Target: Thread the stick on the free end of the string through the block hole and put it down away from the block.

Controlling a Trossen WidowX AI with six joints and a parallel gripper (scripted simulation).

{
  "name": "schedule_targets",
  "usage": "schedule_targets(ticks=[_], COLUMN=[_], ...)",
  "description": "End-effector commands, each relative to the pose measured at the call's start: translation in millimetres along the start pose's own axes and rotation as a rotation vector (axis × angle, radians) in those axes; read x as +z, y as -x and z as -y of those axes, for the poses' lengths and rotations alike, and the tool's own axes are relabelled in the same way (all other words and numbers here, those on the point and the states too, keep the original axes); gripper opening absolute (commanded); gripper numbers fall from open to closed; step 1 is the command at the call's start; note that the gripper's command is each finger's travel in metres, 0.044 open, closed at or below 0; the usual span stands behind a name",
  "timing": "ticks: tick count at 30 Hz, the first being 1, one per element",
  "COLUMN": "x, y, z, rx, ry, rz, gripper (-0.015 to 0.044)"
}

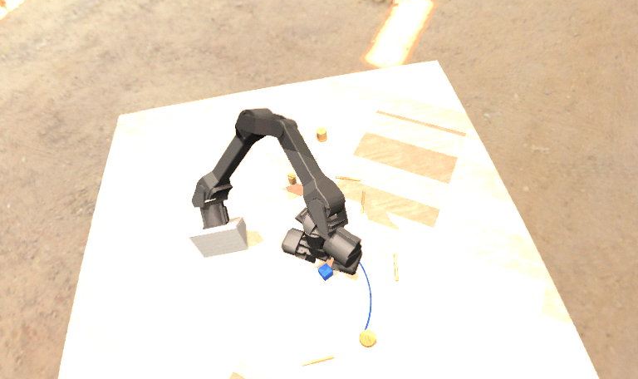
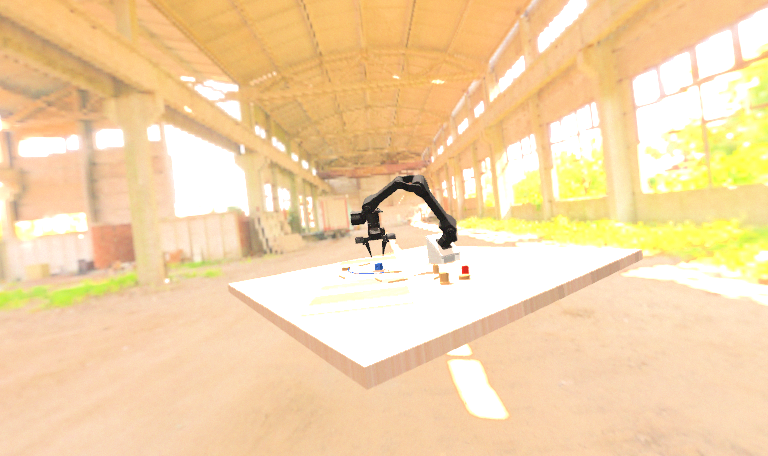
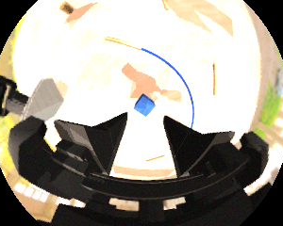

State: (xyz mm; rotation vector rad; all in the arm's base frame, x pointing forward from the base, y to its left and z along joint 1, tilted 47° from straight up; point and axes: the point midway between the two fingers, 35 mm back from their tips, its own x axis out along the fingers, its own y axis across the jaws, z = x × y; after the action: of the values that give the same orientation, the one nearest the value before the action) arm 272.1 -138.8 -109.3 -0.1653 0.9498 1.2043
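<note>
The blue string (image 1: 370, 299) (image 3: 193, 113) curves from the round wooden button (image 1: 367, 338) to the thin stick (image 3: 123, 43) on its free end. That stick lies flat above the fingers in the wrist view; the arm hides it in the top view. My gripper (image 2: 377, 254) (image 3: 145, 117) points down above the table, partly open, with nothing between its fingers. It hangs above the area of a small blue cube (image 1: 325, 271) (image 2: 378, 266) (image 3: 144, 104), apart from it. The stick is off to one side of the fingertips. I cannot make out the block with the hole.
Loose sticks (image 1: 395, 267) (image 3: 214, 79) lie around, one near the button (image 1: 317, 360). Small wooden cylinders (image 1: 321, 134) (image 2: 444, 278) stand toward the far side, near a red cube (image 2: 464, 269). The grey arm mount (image 1: 218, 238) (image 3: 44, 99) is at left in the top view.
</note>
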Motion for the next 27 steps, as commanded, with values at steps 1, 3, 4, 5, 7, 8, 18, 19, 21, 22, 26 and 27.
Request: schedule_targets(ticks=[1,3,4,5,7,8,18,19,21,22,26,27], x=[0.0,0.0,0.0,0.0,0.0,0.0,0.0,0.0,0.0,0.0,0.0,0.0], y=[0.0,0.0,0.0,0.0,0.0,0.0,0.0,0.0,0.0,0.0,0.0,0.0], z=[0.0,0.0,0.0,0.0,0.0,0.0,0.0,0.0,0.0,0.0,0.0,0.0], rx=[0.0,0.0,0.0,0.0,0.0,0.0,0.0,0.0,0.0,0.0,0.0,0.0], ry=[0.0,0.0,0.0,0.0,0.0,0.0,0.0,0.0,0.0,0.0,0.0,0.0], rz=[0.0,0.0,0.0,0.0,0.0,0.0,0.0,0.0,0.0,0.0,0.0,0.0], gripper=[0.0236,0.0236,0.0236,0.0236,0.0184,0.0157,0.0,0.0,0.0,0.0,0.0,0.0])
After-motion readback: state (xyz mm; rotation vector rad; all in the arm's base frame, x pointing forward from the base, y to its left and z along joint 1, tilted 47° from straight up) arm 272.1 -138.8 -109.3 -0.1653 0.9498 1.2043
